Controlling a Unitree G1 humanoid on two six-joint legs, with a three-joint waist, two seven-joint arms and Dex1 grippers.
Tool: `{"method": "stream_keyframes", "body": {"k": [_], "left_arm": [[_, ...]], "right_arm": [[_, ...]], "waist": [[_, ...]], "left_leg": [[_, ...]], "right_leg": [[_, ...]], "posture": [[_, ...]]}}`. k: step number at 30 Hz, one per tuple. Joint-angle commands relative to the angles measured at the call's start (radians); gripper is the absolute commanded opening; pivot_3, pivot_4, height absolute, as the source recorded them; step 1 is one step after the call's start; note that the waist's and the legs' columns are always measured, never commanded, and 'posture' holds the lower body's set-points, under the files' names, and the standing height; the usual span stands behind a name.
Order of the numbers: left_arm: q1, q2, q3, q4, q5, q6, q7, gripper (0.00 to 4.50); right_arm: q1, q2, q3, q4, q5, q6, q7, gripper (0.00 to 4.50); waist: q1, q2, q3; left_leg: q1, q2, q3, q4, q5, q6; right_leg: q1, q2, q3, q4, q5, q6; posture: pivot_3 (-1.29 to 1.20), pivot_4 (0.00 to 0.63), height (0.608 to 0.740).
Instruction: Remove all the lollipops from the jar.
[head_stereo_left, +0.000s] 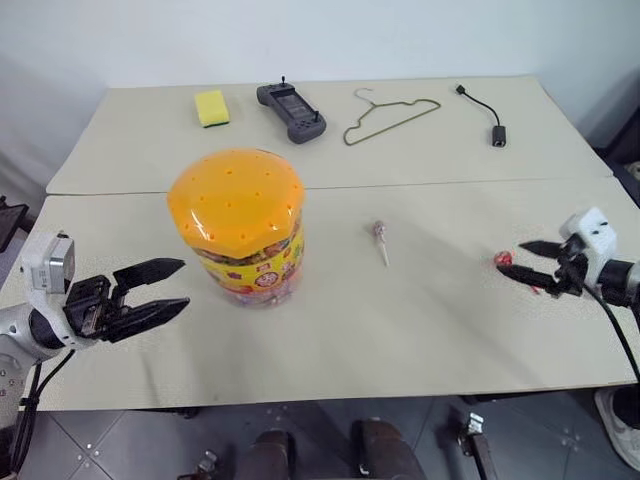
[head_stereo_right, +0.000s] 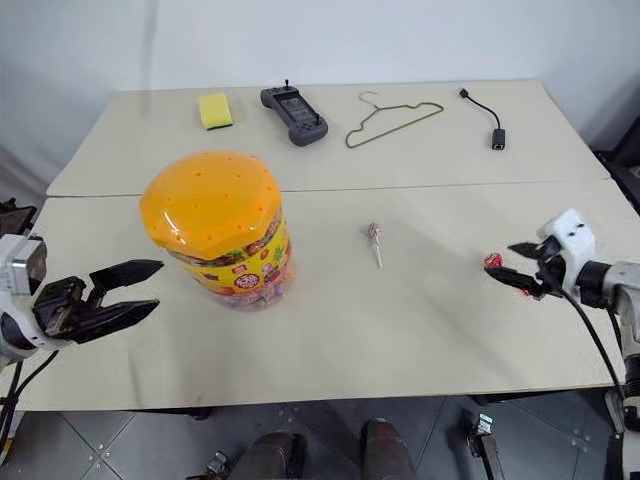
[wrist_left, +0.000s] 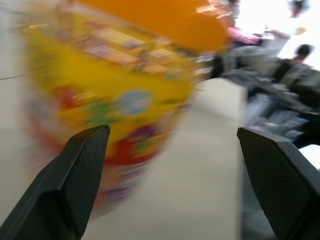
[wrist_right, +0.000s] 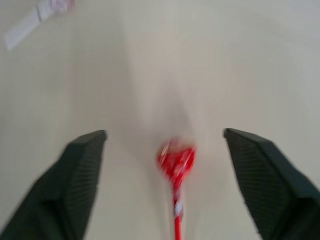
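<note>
1. The jar (head_stereo_left: 240, 225) stands at the table's (head_stereo_left: 420, 340) nine o'clock, orange lid on; its label hides the contents.
2. One pink-wrapped lollipop (head_stereo_left: 381, 240) lies at centre; a red lollipop (wrist_right: 175, 162) lies at three o'clock.
3. The right gripper (head_stereo_left: 521, 261) gapes around the red sweet; the left gripper (head_stereo_left: 178, 285) is spread beside the jar.

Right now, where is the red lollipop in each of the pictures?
Left eye view: red lollipop at the far right, on the table by the open right gripper.
Right eye view: far right again, beside that gripper.
Right wrist view: low in the middle, between the gripper's fingers.
Shared landmark: the pink-white lollipop, lying mid-table.
</note>
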Motion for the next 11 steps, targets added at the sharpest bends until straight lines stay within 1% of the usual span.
{"method": "stream_keyframes", "body": {"k": [1, 3, 4, 6, 7, 9, 11], "left_arm": [[0.046, 0.008, -0.02, 0.075, 0.244, -0.198, 0.107, 4.33], [0.079, -0.013, -0.035, 0.088, 0.33, -0.279, 0.156, 4.33], [0.092, -0.035, -0.028, 0.066, 0.317, -0.285, 0.16, 4.33], [0.101, -0.113, -0.029, 0.002, 0.313, -0.306, 0.23, 4.33], [0.105, -0.143, -0.034, -0.022, 0.326, -0.321, 0.264, 4.33], [0.109, -0.205, -0.038, -0.071, 0.339, -0.326, 0.342, 4.33], [0.121, -0.24, -0.05, -0.112, 0.354, -0.325, 0.38, 4.33]], "right_arm": [[-0.062, 0.062, -0.035, -0.115, 0.097, -0.048, 0.024, 4.46], [-0.064, 0.124, 0.005, -0.239, 0.148, -0.02, 0.042, 4.46], [-0.034, 0.142, 0.051, -0.303, 0.145, -0.023, 0.077, 4.46], [0.047, 0.189, 0.182, -0.359, 0.078, -0.143, 0.181, 4.46], [0.07, 0.209, 0.226, -0.366, 0.055, -0.186, 0.21, 4.46], [0.084, 0.275, 0.25, -0.299, 0.033, -0.269, 0.197, 4.46], [0.092, 0.306, 0.258, -0.226, -0.006, -0.363, 0.188, 4.46]], "waist": [[-0.005, 0.0, 0.0], [-0.007, 0.0, 0.0], [-0.005, 0.0, 0.0], [0.007, -0.002, -0.001], [0.012, -0.005, -0.003], [0.026, -0.007, -0.004], [0.031, -0.007, -0.004]], "left_leg": [[0.0, 0.0, 0.001, 0.0, 0.0, 0.0], [0.0, 0.0, 0.0, 0.0, 0.0, 0.0], [0.0, 0.001, 0.0, -0.001, 0.0, 0.0], [-0.001, 0.001, -0.001, 0.0, 0.0, 0.0], [-0.001, 0.001, -0.002, 0.0, -0.001, -0.001], [-0.002, 0.001, -0.005, 0.001, -0.002, -0.001], [-0.004, -0.001, -0.004, 0.004, -0.003, 0.001]], "right_leg": [[0.0, 0.0, 0.0, 0.0, 0.0, 0.0], [0.0, 0.0, 0.0, 0.0, 0.0, 0.0], [0.0, 0.0, 0.0, 0.0, 0.0, 0.0], [-0.001, 0.0, -0.001, 0.0, 0.0, 0.0], [-0.001, -0.001, -0.002, -0.001, 0.0, 0.0], [0.001, -0.001, -0.004, -0.001, 0.0, 0.001], [0.002, -0.002, -0.003, -0.002, 0.002, 0.003]], "posture": [[0.0, 0.15, 0.74], [0.0, 0.15, 0.74], [0.0, 0.15, 0.74], [0.0, 0.15, 0.74], [0.0, 0.15, 0.74], [0.0, 0.15, 0.74], [0.0, 0.15, 0.74]]}}
